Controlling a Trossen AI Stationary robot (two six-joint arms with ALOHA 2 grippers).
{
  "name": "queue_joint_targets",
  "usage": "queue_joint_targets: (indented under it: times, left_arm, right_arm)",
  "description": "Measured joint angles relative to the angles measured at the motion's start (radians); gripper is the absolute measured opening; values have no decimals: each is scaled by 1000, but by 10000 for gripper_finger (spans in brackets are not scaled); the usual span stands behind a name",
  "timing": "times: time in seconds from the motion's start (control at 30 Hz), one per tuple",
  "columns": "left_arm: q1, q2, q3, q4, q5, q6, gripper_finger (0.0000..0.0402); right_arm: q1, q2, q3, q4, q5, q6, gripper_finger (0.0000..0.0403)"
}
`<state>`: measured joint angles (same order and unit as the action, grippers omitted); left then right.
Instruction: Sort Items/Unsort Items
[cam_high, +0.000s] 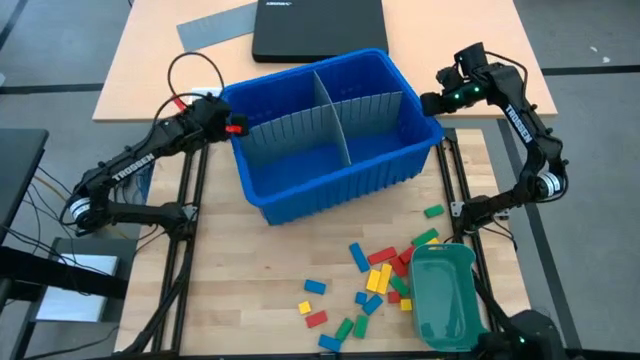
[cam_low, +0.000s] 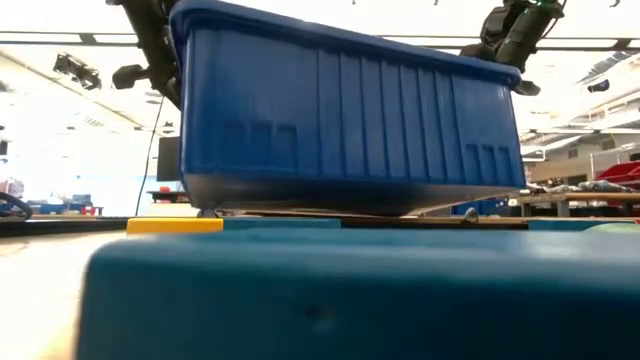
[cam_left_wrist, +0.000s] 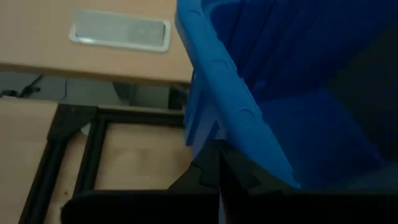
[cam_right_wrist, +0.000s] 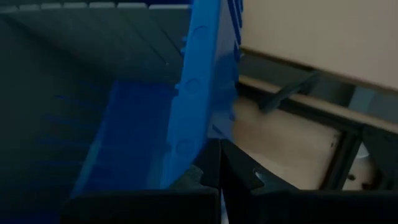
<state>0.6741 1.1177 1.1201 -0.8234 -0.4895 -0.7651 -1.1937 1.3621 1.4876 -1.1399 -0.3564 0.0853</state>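
While both arms reach in from the sides, a big blue bin (cam_high: 330, 130) hangs tilted between them, lifted clear of the worktop (cam_high: 260, 270), as the low view shows daylight under its base. At the left, the left pincer (cam_high: 232, 127) has its fingers together, clamped on the bin's left rim; its wrist view shows the dark fingers (cam_left_wrist: 205, 174) pinched against that blue edge. A red tab sits right at the grip point. Inside the bin, grey dividers (cam_high: 335, 125) split it into compartments, and I see no blocks in any of them.

Further right, the right pincer (cam_high: 432, 102) is likewise closed, clamped on the bin's right rim, with green lights glowing on the wrist behind it. Its wrist view shows the rim running up from between the fingers (cam_right_wrist: 239, 177).

Below the bin, toward the near right part of the worktop, the blocks (cam_high: 375, 280) lie scattered loose: red, yellow, green and blue ones mixed together, a few strays off to the left (cam_high: 314, 302) and one green piece (cam_high: 433, 211) up nearer the bin. Just right of the pile, touching some of the blocks, lies a teal tray (cam_high: 445, 295). Beyond the bin, on a second desk, rest a closed black laptop (cam_high: 315, 25) and a grey sheet (cam_high: 215, 25).
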Motion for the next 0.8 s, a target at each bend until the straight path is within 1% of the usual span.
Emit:
queue_joint_targets:
  times: [0.1,0.2,0.27,0.37,0.5,0.63,0.8]
  left_arm:
    - [18,8,3,14,10,21,1]
    - [37,22,3,25,35,72,1]
    - [53,39,3,55,28,107,1]
    - [81,72,3,91,28,162,1]
    - [106,122,4,161,1,212,0]
    - [129,159,5,236,-23,266,0]
    - [177,188,5,338,2,331,0]
  right_arm:
    - [12,6,-13,1,8,2,0]
    - [36,8,-54,22,59,12,0]
    - [52,9,-86,49,101,47,0]
    - [67,9,-125,93,121,81,0]
    - [97,5,-168,114,136,127,0]
    - [129,-2,-180,125,170,159,0]
    - [146,-21,-186,132,231,212,0]
